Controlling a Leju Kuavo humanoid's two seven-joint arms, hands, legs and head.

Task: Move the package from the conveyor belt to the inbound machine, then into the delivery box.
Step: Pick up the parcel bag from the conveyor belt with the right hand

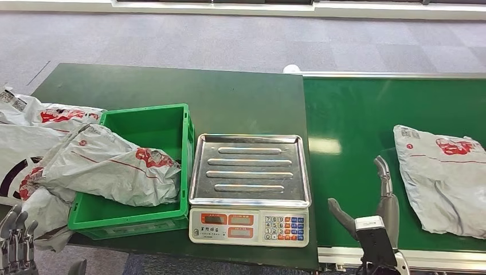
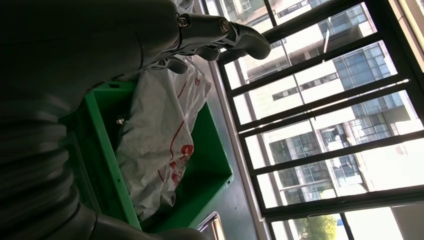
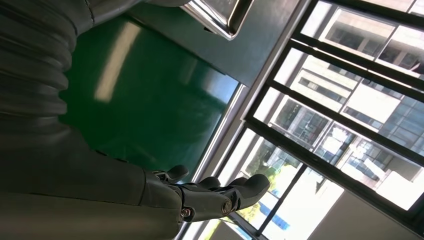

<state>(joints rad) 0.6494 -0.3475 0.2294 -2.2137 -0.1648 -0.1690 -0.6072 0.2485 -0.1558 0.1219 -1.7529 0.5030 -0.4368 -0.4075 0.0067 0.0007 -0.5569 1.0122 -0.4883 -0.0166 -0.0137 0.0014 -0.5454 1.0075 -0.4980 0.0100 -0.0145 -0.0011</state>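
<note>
A grey package (image 1: 444, 177) with red print lies flat on the green conveyor belt (image 1: 355, 120) at the right. My right hand (image 1: 387, 205) hovers over the belt just left of it, fingers stretched out and thumb apart, holding nothing; in the right wrist view this hand (image 3: 210, 195) is also empty above the belt (image 3: 140, 100). The inbound machine (image 1: 249, 226) is a scale with a bare steel tray (image 1: 249, 143) in the middle. The green delivery box (image 1: 146, 123) stands to its left with another grey package (image 1: 109, 166) draped across it. My left hand (image 1: 16, 240) hangs low at the near left, empty.
More grey packages (image 1: 34, 120) are piled on the dark table (image 1: 229, 97) left of the box. The left wrist view looks over the box (image 2: 210, 165) and its package (image 2: 165, 135), with the empty fingers (image 2: 215, 35) above them. Windows lie beyond.
</note>
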